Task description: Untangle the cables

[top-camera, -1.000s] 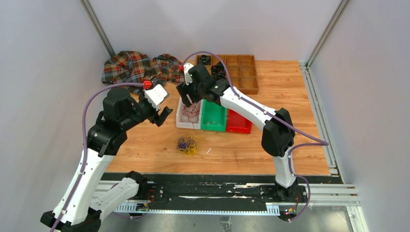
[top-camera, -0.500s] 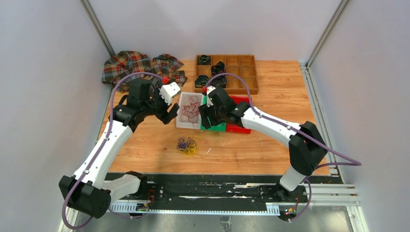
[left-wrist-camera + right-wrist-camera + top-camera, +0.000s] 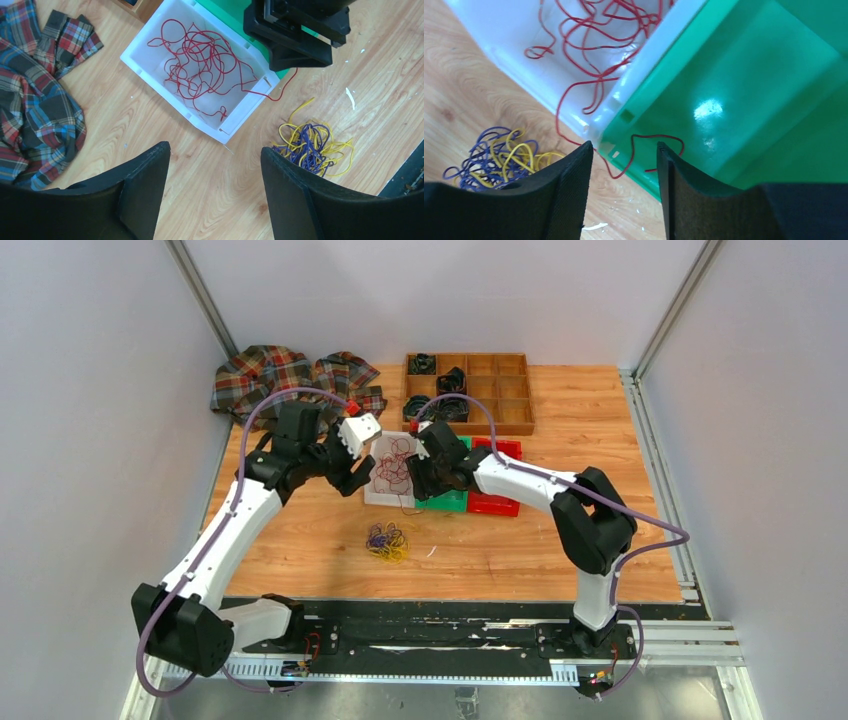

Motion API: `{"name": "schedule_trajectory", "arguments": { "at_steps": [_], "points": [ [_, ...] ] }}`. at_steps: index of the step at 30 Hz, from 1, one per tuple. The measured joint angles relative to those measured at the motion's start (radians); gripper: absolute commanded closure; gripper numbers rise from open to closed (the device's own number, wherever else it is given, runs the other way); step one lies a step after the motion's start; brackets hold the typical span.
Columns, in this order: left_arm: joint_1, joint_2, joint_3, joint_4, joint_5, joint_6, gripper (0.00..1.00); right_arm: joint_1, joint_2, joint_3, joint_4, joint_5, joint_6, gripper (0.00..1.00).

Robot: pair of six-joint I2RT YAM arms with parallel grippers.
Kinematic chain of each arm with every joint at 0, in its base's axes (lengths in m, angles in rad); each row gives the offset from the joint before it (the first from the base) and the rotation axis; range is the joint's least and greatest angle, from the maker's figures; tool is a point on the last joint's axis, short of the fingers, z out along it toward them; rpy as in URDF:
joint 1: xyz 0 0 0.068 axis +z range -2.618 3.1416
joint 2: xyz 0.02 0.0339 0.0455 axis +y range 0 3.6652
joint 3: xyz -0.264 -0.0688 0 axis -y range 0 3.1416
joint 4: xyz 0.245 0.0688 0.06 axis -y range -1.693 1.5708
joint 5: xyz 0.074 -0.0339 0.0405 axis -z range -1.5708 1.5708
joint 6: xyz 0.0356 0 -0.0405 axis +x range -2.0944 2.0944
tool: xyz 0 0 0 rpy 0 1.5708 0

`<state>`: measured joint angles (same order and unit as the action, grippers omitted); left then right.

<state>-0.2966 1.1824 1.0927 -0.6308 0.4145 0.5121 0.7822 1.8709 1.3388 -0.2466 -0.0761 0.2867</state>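
Red cables [image 3: 200,65] lie in a loose snarl inside the white bin [image 3: 145,55]. One strand spills over the bin's near corner onto the wood and curls up into the green bin [image 3: 749,100] that touches it. The rest of the cables, a yellow and purple-blue pile [image 3: 386,540], sit on the wooden tabletop [image 3: 600,490] nearer the arm bases, apart from the bins and with bare wood on every side. The left gripper [image 3: 215,150] hangs over bare wood just beside the white bin's left wall, its jaws spread wide and holding nothing. The right gripper [image 3: 624,150] is low over the corner where the white and green bins meet, its jaws parted by a narrower gap and empty, with the stray red strand showing below between them. A red bin [image 3: 495,503] touches the green one on its right. A wooden compartment tray [image 3: 500,390] holding black coils stands behind the bins, and a plaid cloth [image 3: 270,375] is bunched at the far left corner. The two wrists flank the white bin closely.
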Motion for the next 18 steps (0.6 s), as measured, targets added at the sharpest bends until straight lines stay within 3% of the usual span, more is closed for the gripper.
{"name": "schedule_trajectory", "arguments": {
  "at_steps": [4, 10, 18],
  "points": [
    [0.000, -0.022, 0.000, 0.000, 0.001, 0.016, 0.29, -0.011, 0.018, 0.000, -0.003, -0.016, 0.000, 0.64],
    [0.000, -0.045, 0.000, -0.001, 0.001, 0.034, 0.29, -0.011, 0.019, -0.002, 0.010, -0.039, 0.000, 0.98],
    [0.000, -0.051, 0.000, -0.004, 0.000, 0.039, 0.29, -0.025, 0.016, -0.011, 0.013, -0.044, 0.007, 0.99]
  ]
}}
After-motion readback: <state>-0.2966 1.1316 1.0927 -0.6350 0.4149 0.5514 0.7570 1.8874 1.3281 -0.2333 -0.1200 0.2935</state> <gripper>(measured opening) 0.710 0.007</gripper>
